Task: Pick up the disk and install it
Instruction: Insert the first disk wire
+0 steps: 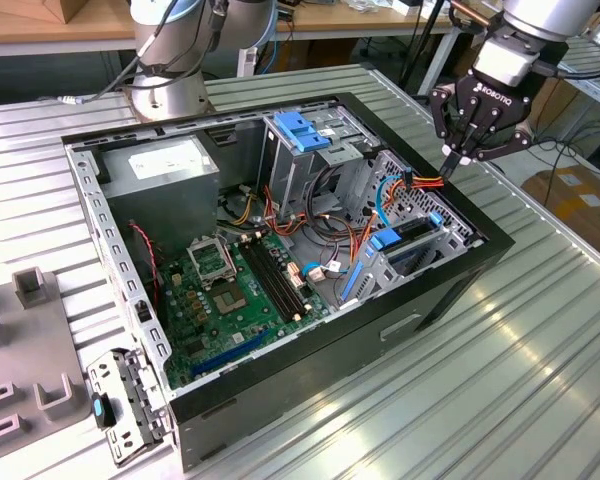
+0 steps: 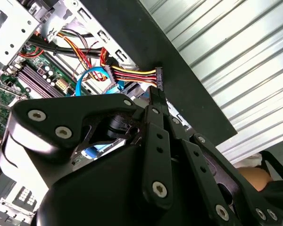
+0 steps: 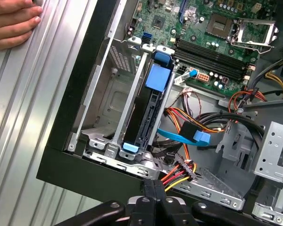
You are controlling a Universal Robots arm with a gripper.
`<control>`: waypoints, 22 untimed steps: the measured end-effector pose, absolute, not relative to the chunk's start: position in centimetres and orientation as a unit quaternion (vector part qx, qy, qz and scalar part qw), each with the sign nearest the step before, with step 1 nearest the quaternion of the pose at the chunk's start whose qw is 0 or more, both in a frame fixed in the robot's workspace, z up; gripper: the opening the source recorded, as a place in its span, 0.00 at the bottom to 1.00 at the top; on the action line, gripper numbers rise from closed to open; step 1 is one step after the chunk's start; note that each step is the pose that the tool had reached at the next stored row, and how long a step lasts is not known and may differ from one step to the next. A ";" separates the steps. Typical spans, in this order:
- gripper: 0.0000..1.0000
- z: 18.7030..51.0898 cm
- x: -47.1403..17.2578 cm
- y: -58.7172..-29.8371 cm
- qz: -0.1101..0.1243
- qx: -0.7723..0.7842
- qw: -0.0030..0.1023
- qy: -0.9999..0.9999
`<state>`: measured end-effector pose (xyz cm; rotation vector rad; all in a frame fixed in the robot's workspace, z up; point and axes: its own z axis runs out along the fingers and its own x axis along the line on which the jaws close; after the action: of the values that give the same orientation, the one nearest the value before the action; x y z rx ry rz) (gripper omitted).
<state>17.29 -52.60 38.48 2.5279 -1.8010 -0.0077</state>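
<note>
Locate the disk (image 3: 148, 117) seated on edge inside the drive cage (image 3: 108, 101) of the computer case (image 1: 310, 390). In the exterior view, read it at 7 o'clock from the claw (image 1: 449, 160), close by, with long axis along 8-to-2 o'clock. Note the claw pinched together on the power connector (image 2: 159, 79). Judge the disk as installed, cabling in hand.

The arm (image 1: 540, 15) is cut off at the upper right of the exterior view. In the first wrist view the edge cuts off a hand (image 3: 12, 21), and the disk (image 3: 150, 115) shows just its thin side. In the second wrist view the gripper (image 2: 153, 96) pinches the black plug (image 2: 159, 79) with its closed tips.
</note>
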 end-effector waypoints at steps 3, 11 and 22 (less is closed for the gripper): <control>0.11 38.5 17.3 -52.6 -0.002 0.821 0.019 -0.571; 0.11 38.0 17.5 -52.6 -0.001 0.870 0.019 -0.493; 0.24 37.7 17.6 -52.6 0.001 0.915 0.019 -0.403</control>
<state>17.59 -52.60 37.75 2.8408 -1.2501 0.0043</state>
